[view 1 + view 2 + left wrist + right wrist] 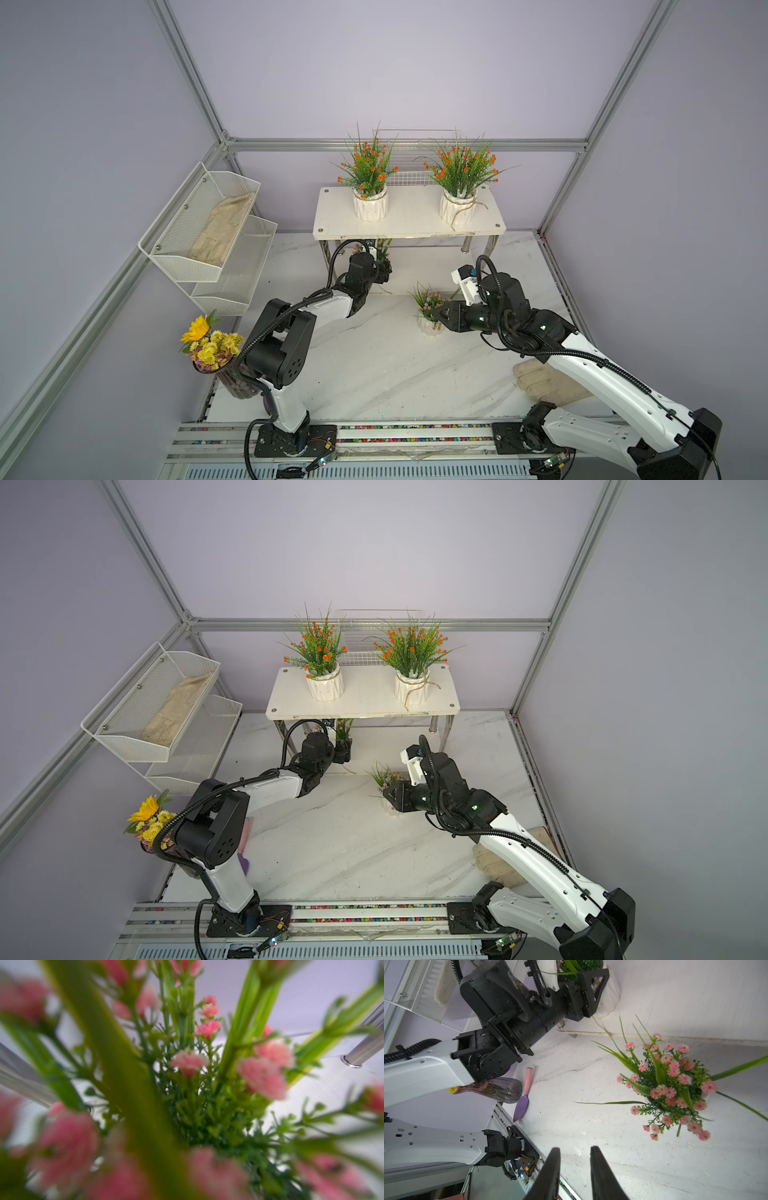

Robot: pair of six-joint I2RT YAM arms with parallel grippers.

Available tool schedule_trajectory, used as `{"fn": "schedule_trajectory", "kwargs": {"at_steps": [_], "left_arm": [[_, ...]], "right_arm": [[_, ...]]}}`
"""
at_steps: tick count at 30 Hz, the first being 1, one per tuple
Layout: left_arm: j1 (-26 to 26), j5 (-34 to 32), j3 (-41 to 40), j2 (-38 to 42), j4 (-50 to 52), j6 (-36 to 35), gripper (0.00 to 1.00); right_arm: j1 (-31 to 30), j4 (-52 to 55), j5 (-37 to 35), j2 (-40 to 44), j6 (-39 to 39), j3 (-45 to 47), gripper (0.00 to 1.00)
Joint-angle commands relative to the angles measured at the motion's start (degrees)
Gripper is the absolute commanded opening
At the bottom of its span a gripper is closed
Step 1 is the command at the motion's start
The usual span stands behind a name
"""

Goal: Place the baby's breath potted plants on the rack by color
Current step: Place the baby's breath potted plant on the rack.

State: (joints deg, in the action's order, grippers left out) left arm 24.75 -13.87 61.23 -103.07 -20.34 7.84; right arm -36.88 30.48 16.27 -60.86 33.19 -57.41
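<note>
Right gripper (574, 1148) hung high over the table (374, 365), jaws a narrow gap apart with nothing between them. Loose pink plant (670, 1088) stood upright on the table close beside it, outside the jaws. In both top views the gripper overlapped the pot's edge, and I couldn't tell whether they touched. Beige glove (540, 384) lay under the right arm. Purple trowel (522, 1103) lay flat by the sunflower vase (212, 345), near the left arm's base.

Further back, left gripper (384, 266) reached in under the rack (411, 216) at its lower shelf (695, 1001). Shelved pink plant (189, 1061) sat upright on that shelf. Jaws stood wide at its pot (611, 997); couldn't tell whether they were clamped on it or just around it. Left wrist view was all blurred pink blooms.

On the rack's top board, one orange plant (369, 170) and a second orange plant (463, 168) stood upright, well apart. Wire basket (409, 176) sat behind them.
</note>
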Motion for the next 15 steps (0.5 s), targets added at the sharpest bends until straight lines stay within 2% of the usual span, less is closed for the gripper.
{"fn": "schedule_trajectory", "kwargs": {"at_steps": [1,8,15], "left_arm": [[-0.4,-0.4,2.9,1.8,-4.3,-0.5,0.82],[-0.4,0.9,1.6,5.0,-3.3,-0.8,0.93],[-0.3,1.6,1.4,7.8,-0.5,-0.6,0.96]], "right_arm": [[0.4,0.0,-0.8,1.0,0.2,0.3,0.3],[0.6,-0.1,-1.2,1.0,-0.1,0.4,0.34],[0.7,0.0,-1.3,1.4,-0.2,0.5,0.35]]}}
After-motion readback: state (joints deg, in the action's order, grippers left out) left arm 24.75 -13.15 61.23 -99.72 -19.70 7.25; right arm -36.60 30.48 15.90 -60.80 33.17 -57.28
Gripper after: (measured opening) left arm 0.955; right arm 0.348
